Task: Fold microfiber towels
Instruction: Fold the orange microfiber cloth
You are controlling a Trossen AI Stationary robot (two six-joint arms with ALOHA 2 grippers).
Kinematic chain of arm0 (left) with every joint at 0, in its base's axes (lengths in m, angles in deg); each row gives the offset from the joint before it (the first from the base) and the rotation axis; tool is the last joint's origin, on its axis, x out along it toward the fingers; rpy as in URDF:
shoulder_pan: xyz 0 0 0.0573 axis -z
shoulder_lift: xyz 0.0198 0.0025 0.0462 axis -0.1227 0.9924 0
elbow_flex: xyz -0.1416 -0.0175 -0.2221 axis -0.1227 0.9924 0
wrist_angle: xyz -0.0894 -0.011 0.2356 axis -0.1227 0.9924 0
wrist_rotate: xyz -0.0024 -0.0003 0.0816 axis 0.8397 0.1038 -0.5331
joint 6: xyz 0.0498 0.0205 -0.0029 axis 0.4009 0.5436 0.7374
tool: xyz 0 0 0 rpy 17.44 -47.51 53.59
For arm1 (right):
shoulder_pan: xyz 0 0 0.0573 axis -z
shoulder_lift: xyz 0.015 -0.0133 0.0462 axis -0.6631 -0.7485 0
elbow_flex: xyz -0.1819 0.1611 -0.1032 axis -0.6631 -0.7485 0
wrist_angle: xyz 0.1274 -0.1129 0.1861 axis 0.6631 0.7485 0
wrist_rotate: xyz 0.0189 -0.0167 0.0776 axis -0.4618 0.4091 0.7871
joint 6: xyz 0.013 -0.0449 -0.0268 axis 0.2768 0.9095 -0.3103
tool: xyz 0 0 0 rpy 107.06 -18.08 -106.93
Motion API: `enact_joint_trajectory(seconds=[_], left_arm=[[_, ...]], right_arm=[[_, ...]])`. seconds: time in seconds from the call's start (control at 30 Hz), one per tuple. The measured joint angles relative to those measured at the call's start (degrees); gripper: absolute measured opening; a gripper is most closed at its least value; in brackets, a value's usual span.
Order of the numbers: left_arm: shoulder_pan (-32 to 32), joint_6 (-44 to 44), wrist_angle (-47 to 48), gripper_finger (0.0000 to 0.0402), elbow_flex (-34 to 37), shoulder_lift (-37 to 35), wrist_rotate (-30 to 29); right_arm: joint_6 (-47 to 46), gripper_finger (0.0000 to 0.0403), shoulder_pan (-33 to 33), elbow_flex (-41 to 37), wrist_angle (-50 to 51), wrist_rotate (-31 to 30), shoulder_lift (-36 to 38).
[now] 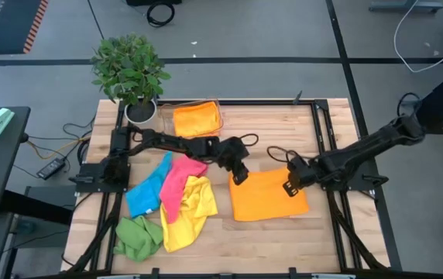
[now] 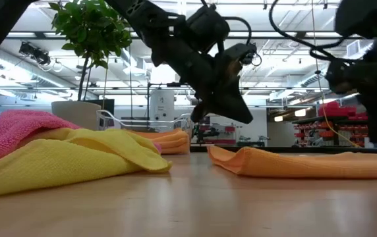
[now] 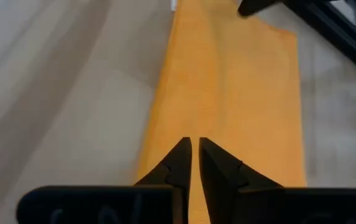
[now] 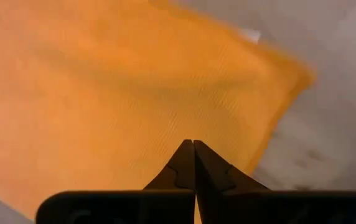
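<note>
1. The orange towel [image 1: 266, 195] lies flat on the wooden table [image 1: 283, 232], and I use it as the landmark. It looks already doubled into a rectangle, with 1 thick rounded fold edge seen in the low view, so I judge it is in the middle of folding.
2. The left gripper [image 1: 238, 175] hangs just above the far left corner of this towel. In the left wrist view its fingers [image 3: 179, 163] stand almost together with only a thin gap, and no cloth is between them.
3. The right gripper [image 1: 292, 186] is over the right edge of the towel, near its far corner. Its fingers [image 4: 184, 163] are fully together and I see no cloth pinched between them.
4. I think both grippers stand at 2 corners of the same side because a soft cloth must be lifted at 2 points, otherwise it sags and the fold goes crooked.
5. To the left of the orange towel lies the unfolded heap: pink towel [image 1: 181, 180], blue towel [image 1: 145, 192], yellow towel [image 1: 190, 213] and green towel [image 1: 138, 236], crumpled and overlapping each other.
6. Behind the orange towel, a folded orange towel [image 1: 196, 119] rests in the clear tray [image 1: 220, 116], beside a potted plant [image 1: 131, 74].
7. The cloth surface is fuzzy with fine ribs, matt and limp; the table is smooth pale wood.
</note>
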Motion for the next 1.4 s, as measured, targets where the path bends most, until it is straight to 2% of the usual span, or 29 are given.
enact_joint_trajectory(seconds=[0.13, 0.3, 0.43, 0.63, 0.77, 0.93, 1.13, 1.27, 1.33, 1.4], left_arm=[[0.32, 0.28, 1.39, 0.0022, 0.13, 0.29, 0.36], [2.79, 2.79, 4.49, 0.0011, 0.09, 1.86, 0.28], [5.05, 4.85, 4.81, 0.0013, -0.08, 2.95, -2.08], [5.71, 2.53, 4.96, 0.0017, -0.15, 5.91, -3.7], [5.69, 1.3, 5.71, 0.0009, -0.27, 6.27, -3.76], [6.11, -1.85, 5.88, 0.0016, -0.24, 6.05, -3.23], [7.49, -0.99, 9.34, 0.0032, -0.59, 3.61, -0.43], [7.05, 3.35, 11.51, 0.0022, -1.33, -1.33, -0.29], [6.51, 5.93, 13.18, 0.0013, -1.32, -3.37, -0.89], [6.16, 9.68, 15.52, 0.0008, -1.28, -5.07, -1.87]], right_arm=[[3.83, 0.0001, 1.55, 3.52, -0.24, -0.69, 0.12], [3.86, 0.0001, 0.78, 3.49, -1.16, -0.98, -0.8], [5.67, 0.0, 1.34, 3.47, -2.51, -1.82, -2.7], [8.47, 0.0, 4.95, -1.15, -10.8, -0.88, -6.61], [11.12, 0.0, 7.96, -3.21, -12.87, -0.5, -8.09], [21.14, 0.0, 13.15, -3.56, -14.74, -3.81, -8.9], [39.99, 0.0, 21.71, -3.58, -24.18, -10.17, -8.95], [54.93, 0.0, 26.9, 1.27, -26.14, -9.43, -8.62], [57.25, 0.0, 28.19, 5.67, -23.65, -7.24, -8.18], [55.35, 0.0, 28.1, 10.38, -18.68, -2.82, -7.71]])
